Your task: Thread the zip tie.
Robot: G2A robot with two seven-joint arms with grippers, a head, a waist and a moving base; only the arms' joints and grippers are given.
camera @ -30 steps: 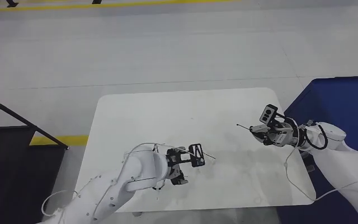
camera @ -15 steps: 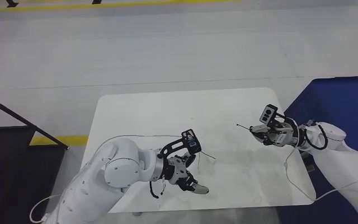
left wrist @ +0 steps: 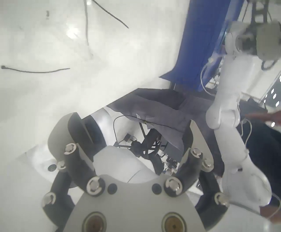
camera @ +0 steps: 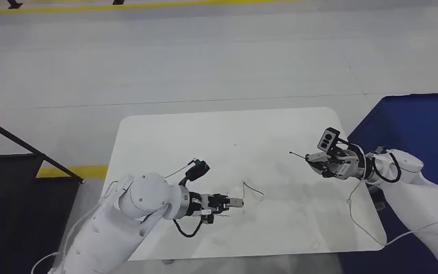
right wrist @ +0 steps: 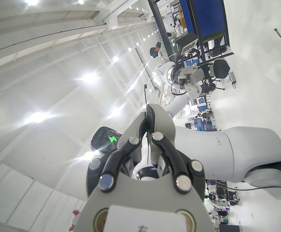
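My right gripper [camera: 309, 158] hovers over the white table's [camera: 287, 130] right side. It is shut on a black zip tie [camera: 296, 155] whose head end sticks out toward the table's middle. In the right wrist view the tie [right wrist: 145, 96] rises straight out from between the closed fingertips of the gripper [right wrist: 147, 113]. My left gripper [camera: 233, 203] is well above the table's front, open with nothing in it, as the spread fingers [left wrist: 75, 129] show. Just beyond it a second black zip tie [camera: 253, 188] lies on the table. The left wrist view shows that tie [left wrist: 112, 15] and another black tie [left wrist: 35, 70].
A blue panel [camera: 404, 123] stands off the table's right edge. The table's front edge [camera: 274, 250] runs close under my left arm. A thin pale strand [left wrist: 87, 28] lies beside the tie on the table.
My left arm swung its wrist round and drew back a little; its gripper now points right at the tie on the table. The right arm and its tie have not moved.
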